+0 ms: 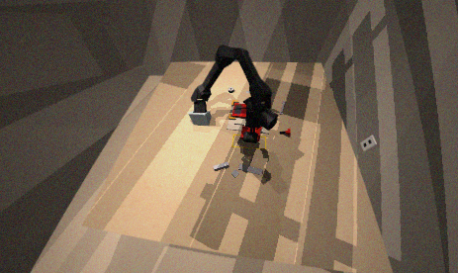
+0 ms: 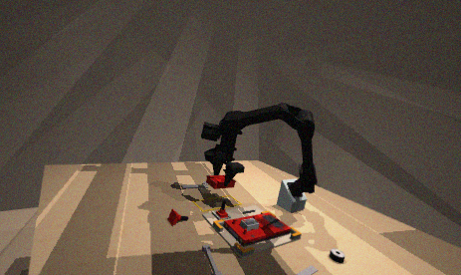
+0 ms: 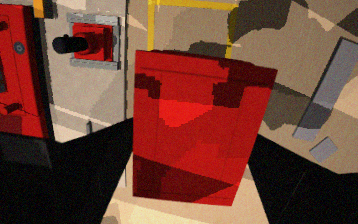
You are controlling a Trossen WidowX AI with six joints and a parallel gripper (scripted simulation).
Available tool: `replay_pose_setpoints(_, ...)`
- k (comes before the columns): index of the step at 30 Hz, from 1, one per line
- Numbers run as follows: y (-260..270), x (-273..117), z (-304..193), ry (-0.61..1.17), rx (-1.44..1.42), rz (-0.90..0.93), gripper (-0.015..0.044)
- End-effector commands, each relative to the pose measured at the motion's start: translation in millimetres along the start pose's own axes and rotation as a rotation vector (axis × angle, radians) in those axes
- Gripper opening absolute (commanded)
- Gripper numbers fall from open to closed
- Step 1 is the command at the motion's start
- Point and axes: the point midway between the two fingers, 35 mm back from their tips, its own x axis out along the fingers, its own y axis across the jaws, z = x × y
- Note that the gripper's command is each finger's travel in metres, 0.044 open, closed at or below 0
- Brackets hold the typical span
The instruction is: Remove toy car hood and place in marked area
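The hood, a red box-like panel (image 1: 251,132) (image 2: 220,182) (image 3: 192,145), is held in the air between the fingers of my gripper (image 2: 222,177) (image 3: 192,130), which is shut on it. In the wrist view a finger is at each side of it. The marked area, a yellow outline (image 1: 266,142) (image 2: 198,205) (image 3: 151,27), lies on the table below; the hood hides part of it in the wrist view. The toy car (image 1: 239,110) (image 2: 237,231) (image 3: 27,95), a red body with orange corner pieces around it, is beside the outline, clear of the gripper.
A red block with a black peg (image 2: 222,213) (image 3: 92,42) stands on the pale plate beside the car. A red funnel-like piece (image 1: 288,133) (image 2: 174,217) lies apart. A grey bar (image 1: 253,170) (image 2: 192,186) (image 3: 330,82) lies beyond the outline. A black-and-white ring (image 1: 230,90) (image 2: 337,256) lies behind the car.
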Motion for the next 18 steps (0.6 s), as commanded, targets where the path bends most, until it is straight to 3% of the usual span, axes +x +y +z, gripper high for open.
replay_pose_setpoints(1, 1, 5, -1, 0.001, 0.007, 0.005, 0.0)
replay_pose_setpoints(18, 1, 20, -1, 0.001, 0.007, 0.005, 0.0)
